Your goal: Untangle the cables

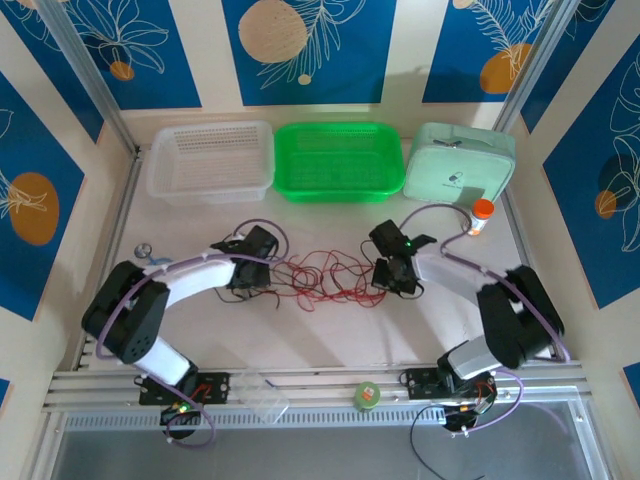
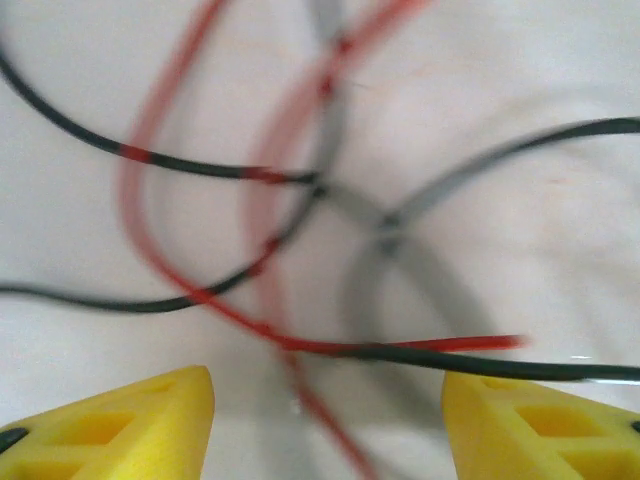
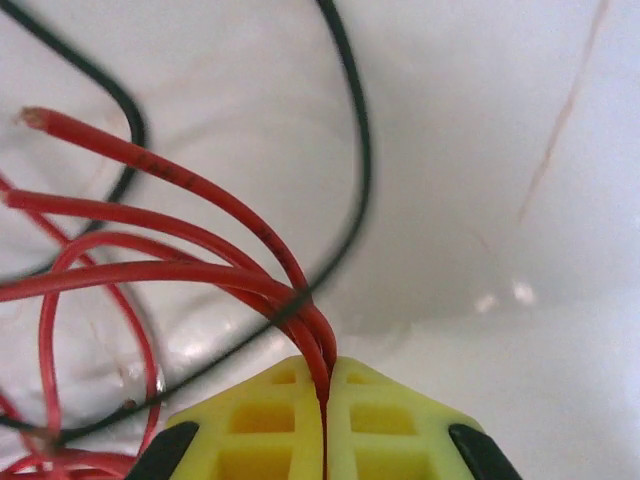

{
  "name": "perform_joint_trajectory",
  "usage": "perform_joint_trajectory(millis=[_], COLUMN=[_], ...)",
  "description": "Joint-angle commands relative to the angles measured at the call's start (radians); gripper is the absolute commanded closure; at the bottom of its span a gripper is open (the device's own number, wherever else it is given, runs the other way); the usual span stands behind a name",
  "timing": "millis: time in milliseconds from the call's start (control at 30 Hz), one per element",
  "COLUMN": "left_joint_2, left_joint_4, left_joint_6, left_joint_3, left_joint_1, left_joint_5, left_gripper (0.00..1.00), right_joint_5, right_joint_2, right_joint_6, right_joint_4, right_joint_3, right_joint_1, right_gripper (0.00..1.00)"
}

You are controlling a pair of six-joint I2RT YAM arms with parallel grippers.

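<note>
Cables point(image 1: 322, 280) of very thin red and black wire are seen tangled in loose loops on the smooth white table point(image 1: 330, 335), between the left claw point(image 1: 255, 283) and the right claw point(image 1: 388, 278). Beyond both claws, a white perforated basket point(image 1: 210, 160), a glossy green basket point(image 1: 338, 160) and a pale mint rounded case point(image 1: 460, 165) are lined up.

In the left wrist view, the left claw point(image 2: 325, 405) is released. Its yellow wedge-shaped pads point(image 2: 150, 425) are held well apart, and blurred cables point(image 2: 200, 168) are crossed just ahead of them.

In the right wrist view, the right claw point(image 3: 325, 395) is clenched on several red cables point(image 3: 200, 190), which are pinched between its hollow-celled pads point(image 3: 270, 410) and fanned out leftward. A small orange-capped bottle point(image 1: 481, 216) is stood just beyond the right claw.
</note>
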Motion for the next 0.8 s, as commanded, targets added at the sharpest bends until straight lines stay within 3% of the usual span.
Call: perform_joint_trajectory(millis=[0,100,300,400,567,767], left_joint_2=[-0.067,-0.110,-0.223,-0.276,-0.241,-0.137], left_joint_4=[-0.039,-0.033,-0.084,-0.119,-0.130,-0.078], left_joint_6=[0.072,0.115,0.135,0.135,0.089,0.010], left_joint_3=[-0.007,0.023,0.090,0.116,0.122,0.060], left_joint_1=[0.023,0.023,0.015,-0.005,-0.062,-0.090], left_joint_5=[-0.028,0.018,0.088,0.137,0.221,0.133], left_gripper=[0.36,0.33,0.27,0.23,0.22,0.28], right_joint_5=[-0.133,-0.164,-0.113,-0.098,-0.111,-0.122], right_joint_2=[-0.072,-0.107,-0.139,-0.115,0.035,0.245], right_joint_6=[0.118,0.116,0.019,-0.043,-0.120,-0.109], right_joint_4=[0.060,0.032,-0.125,-0.154,-0.132,-0.158], right_joint_3=[-0.057,-0.038,0.114,0.198,0.342,0.539], right_joint_1=[0.018,0.056,0.134,0.165,0.161,0.156], right_gripper=[0.88,0.78,0.43,0.33,0.34,0.48])
